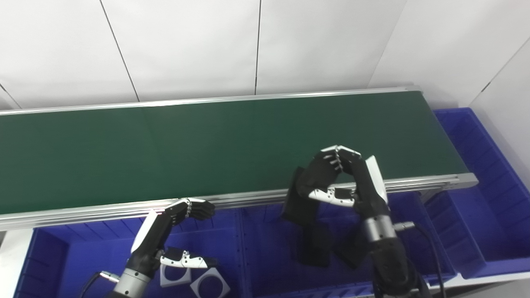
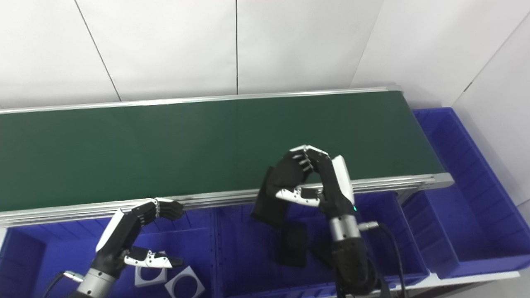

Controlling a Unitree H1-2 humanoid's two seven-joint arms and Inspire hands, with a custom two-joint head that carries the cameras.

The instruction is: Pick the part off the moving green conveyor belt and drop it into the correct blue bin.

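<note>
— Holding what? And where?

— The right hand (image 1: 345, 178) is curled round a flat black part (image 1: 299, 198), hanging over the middle blue bin (image 1: 265, 256) just below the green conveyor belt (image 1: 207, 145). The left hand (image 1: 174, 231) waits empty, fingers loosely apart, over the left bin (image 1: 74, 256).

— What could go wrong?

— Releasing too near the belt's rail (image 1: 248, 198) might let the part catch on it.

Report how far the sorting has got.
Done: two white parts lie in the left blue bin, and black parts in the middle bin. In hand: the right hand grips a black part above the middle bin. Left: release it. The left hand waits open; the belt shows no parts.
</note>
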